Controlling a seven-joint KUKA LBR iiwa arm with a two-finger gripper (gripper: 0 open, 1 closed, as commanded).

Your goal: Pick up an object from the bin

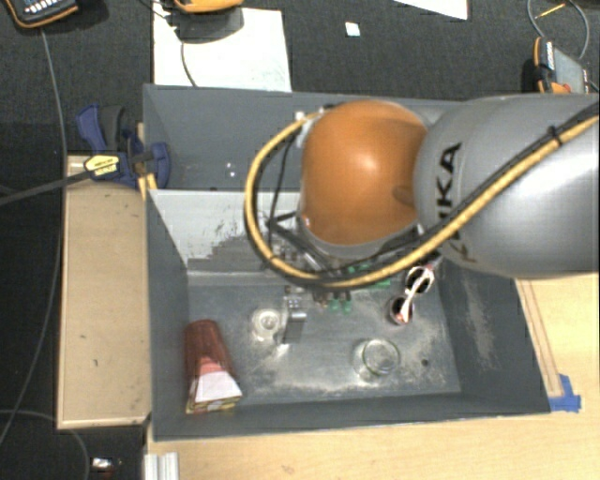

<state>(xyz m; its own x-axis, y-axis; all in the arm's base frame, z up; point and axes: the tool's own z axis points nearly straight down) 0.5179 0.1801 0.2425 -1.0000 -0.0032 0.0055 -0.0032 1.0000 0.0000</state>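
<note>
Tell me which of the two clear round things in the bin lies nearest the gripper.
The left clear round piece, close beside the gripper. The right clear round piece lies apart from it, nearer the bin front wall.

Floor is dark carpet [84, 56] behind the grey bin [216, 131]. White paper sheet [244, 56] lies just behind the bin's far wall. Small white tag [352, 29] sits on the carpet further back.

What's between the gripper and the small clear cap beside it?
Nothing visible. The gripper sits just right of the cap. The brown carton lies further left and the clear ring off to the right, both clear of that gap.
</note>
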